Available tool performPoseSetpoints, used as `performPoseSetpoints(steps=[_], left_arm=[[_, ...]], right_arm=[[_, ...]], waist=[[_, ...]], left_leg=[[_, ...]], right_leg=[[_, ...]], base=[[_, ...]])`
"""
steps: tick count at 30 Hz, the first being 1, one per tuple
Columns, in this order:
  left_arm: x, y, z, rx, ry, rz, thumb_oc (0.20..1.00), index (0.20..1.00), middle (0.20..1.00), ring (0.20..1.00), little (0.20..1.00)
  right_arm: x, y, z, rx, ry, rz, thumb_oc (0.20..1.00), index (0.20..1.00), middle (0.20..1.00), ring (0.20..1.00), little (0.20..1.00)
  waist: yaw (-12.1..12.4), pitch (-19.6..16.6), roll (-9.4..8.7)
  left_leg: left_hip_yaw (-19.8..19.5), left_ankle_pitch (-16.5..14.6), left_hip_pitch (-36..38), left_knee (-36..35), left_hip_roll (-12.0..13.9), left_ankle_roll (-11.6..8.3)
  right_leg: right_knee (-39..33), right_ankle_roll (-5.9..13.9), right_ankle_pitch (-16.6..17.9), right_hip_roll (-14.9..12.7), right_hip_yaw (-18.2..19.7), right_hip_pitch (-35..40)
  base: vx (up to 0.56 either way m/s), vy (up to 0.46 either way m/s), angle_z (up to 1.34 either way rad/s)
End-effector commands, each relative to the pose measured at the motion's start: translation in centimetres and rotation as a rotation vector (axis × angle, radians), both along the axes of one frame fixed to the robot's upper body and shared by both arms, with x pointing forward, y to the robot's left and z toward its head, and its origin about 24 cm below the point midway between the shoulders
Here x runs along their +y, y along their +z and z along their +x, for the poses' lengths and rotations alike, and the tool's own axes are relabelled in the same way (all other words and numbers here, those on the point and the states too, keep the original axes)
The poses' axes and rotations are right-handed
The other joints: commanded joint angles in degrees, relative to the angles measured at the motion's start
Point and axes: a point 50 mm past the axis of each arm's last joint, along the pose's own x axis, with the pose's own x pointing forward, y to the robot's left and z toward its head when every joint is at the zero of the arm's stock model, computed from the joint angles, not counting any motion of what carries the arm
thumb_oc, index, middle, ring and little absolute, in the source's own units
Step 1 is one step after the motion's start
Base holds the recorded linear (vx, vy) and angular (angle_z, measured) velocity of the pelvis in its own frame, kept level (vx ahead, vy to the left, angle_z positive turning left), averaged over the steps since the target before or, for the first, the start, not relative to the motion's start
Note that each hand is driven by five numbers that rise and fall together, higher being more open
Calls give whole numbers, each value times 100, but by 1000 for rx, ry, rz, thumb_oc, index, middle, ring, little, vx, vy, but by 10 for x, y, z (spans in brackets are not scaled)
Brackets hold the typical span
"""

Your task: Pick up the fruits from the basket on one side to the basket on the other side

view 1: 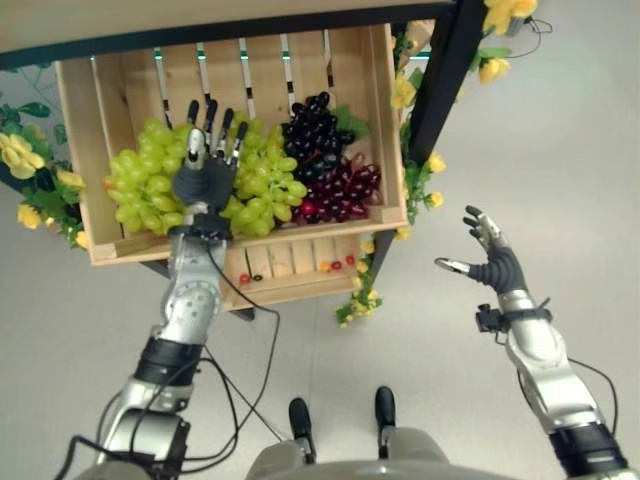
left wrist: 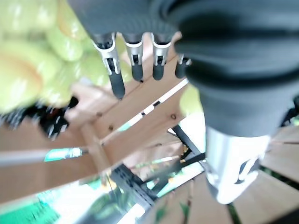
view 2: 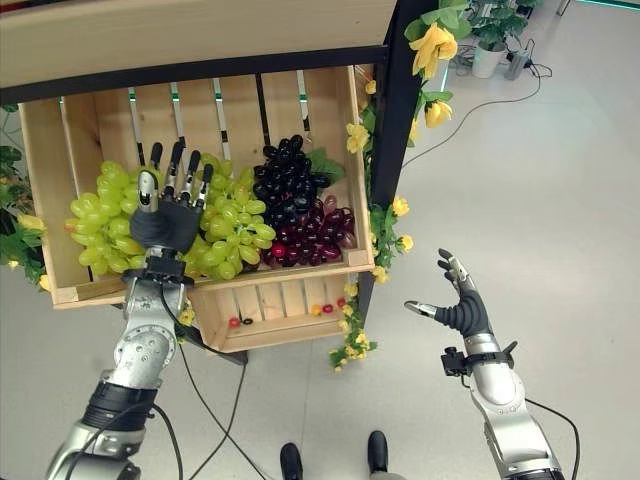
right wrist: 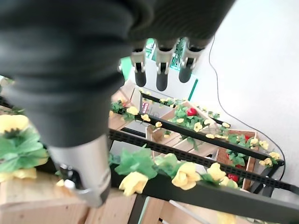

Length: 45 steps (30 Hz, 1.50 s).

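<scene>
Overhead, in the left eye view, the left hand (view 1: 204,178) hangs over the green grapes (view 1: 145,185) in the wooden crate (view 1: 78,120), fingers straight and spread, grasping nothing. Dark grapes (view 1: 320,125) and red grapes (view 1: 345,185) lie beside them. A closing grasp could, I judge, catch only a few loose berries or let the bunch slip, since the palm sits between two clusters.

Next, the right eye view shows the right hand (view 2: 460,305) well apart over bare floor, fingers splayed and empty.

Up close, the left wrist view shows the fingers (left wrist: 114,70) extended past the grapes toward the crate's slats, holding nothing.

Lastly, the right wrist view looks past relaxed fingers (right wrist: 161,65) at yellow flowers (right wrist: 187,173) along a black frame (right wrist: 205,193).
</scene>
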Motion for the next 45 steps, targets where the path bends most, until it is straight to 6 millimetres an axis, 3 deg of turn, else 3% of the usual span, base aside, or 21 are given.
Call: performPoseSetpoints(steps=[1, 10, 15, 29, 32, 37, 40, 43, 44, 45], left_arm=[[-45, -38, -7, 156, -200, -136, 1000, 1000, 1000, 1000, 1000], [-58, -2, -22, -59, -246, -350, 1000, 1000, 1000, 1000, 1000], [-57, 13, -34, -144, -274, -315, 1000, 1000, 1000, 1000, 1000], [-66, 13, -38, -167, -328, -148, 1000, 1000, 1000, 1000, 1000], [-62, 9, -40, -181, -309, 52, 1000, 1000, 1000, 1000, 1000], [-34, 2, -41, -258, -102, 562, 1000, 1000, 1000, 1000, 1000], [-21, -10, -40, -242, -10, 774, 1000, 1000, 1000, 1000, 1000], [-6, -12, -43, -284, 122, 1033, 1000, 1000, 1000, 1000, 1000], [-6, -12, -43, -284, 122, 1033, 1000, 1000, 1000, 1000, 1000], [2, -14, -45, -286, 207, 1113, 1000, 1000, 1000, 1000, 1000]], right_arm=[[-1, 35, 0, -169, 15, 8, 1000, 1000, 1000, 1000, 1000], [1, 36, -4, -197, 9, 64, 1000, 1000, 1000, 1000, 1000], [-1, 40, -5, -222, -10, 58, 1000, 1000, 1000, 1000, 1000], [0, 41, -3, -226, -11, 46, 1000, 1000, 1000, 1000, 1000], [-4, 38, -3, -211, -23, 20, 1000, 1000, 1000, 1000, 1000], [-18, 31, -6, -170, -52, -10, 1000, 1000, 1000, 1000, 1000], [-23, 32, -8, -166, -51, -17, 1000, 1000, 1000, 1000, 1000], [-30, 31, -9, -166, -65, -10, 1000, 1000, 1000, 1000, 1000], [-30, 31, -9, -166, -64, -10, 1000, 1000, 1000, 1000, 1000], [-27, 30, -7, -162, -40, 4, 1000, 1000, 1000, 1000, 1000]], waist=[[-174, -134, -106], [-176, -166, -309], [-115, -202, -364], [-113, -348, -266], [-135, -378, -197], [-137, -447, -126], [-127, -453, -124], [-37, -412, -184], [-39, -412, -183], [45, -398, -214]], left_leg=[[-289, -612, -260, 895, 281, -268], [-273, -676, -233, 885, 301, -243], [-289, -701, -226, 903, 297, -227], [-346, -708, -85, 830, 253, -214], [-370, -665, -46, 770, 251, -228], [-439, -658, 20, 819, 313, -278], [-483, -753, 43, 1063, 334, -276], [-909, -902, -7, 1460, 129, -317], [-911, -908, -13, 1471, 130, -317], [-1501, -944, -22, 1743, -55, -376]], right_leg=[[74, 399, -444, -127, -169, 97], [78, 413, -434, -101, -148, 104], [90, 418, -433, -105, -165, 132], [93, 408, -486, -109, -224, 276], [114, 400, -506, -99, -210, 288], [306, 282, -691, -17, -133, 324], [438, 195, -796, 43, -54, 350], [555, 133, -834, 78, 70, 355], [559, 133, -837, 78, 69, 354], [661, 104, -812, 124, 296, 261]], base=[[2, 8, 7], [2, 0, -2], [0, 0, 0], [2, 1, 0], [0, 0, 0], [8, -39, 3], [-10, -64, 1], [-20, -32, -12], [-24, 19, -39], [-12, 29, -39]])
